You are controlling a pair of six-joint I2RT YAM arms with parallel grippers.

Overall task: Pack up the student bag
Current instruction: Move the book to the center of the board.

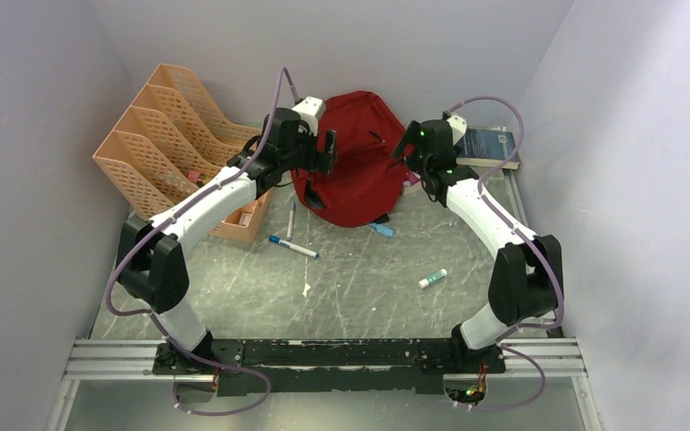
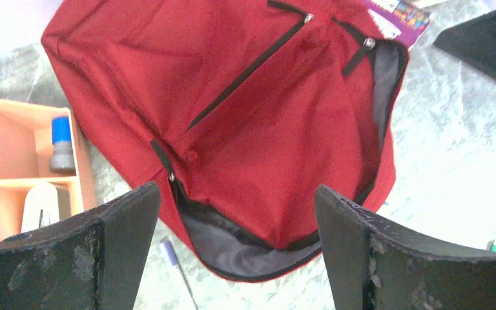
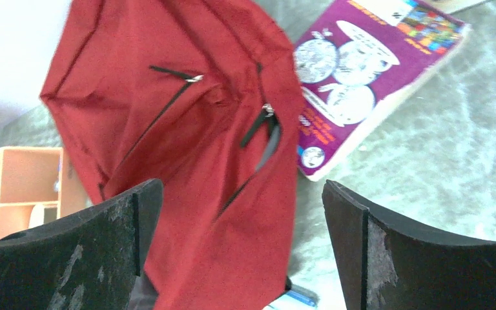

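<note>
The large soft dark-red fabric backpack (image 1: 359,166) lies near the far edge of the surface (image 1: 368,296), long axis far-to-near. Left jaws and right jaws flank it, both apart and empty. Its open mouth seems nearer the left.

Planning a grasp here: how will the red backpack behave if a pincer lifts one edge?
The student bag will probably flop and sag: its fabric lies creased and slumped. It looks light, seemingly near empty. Where it is unzipped, showing grey lining, it would likely fold rather than hold shape.
</note>
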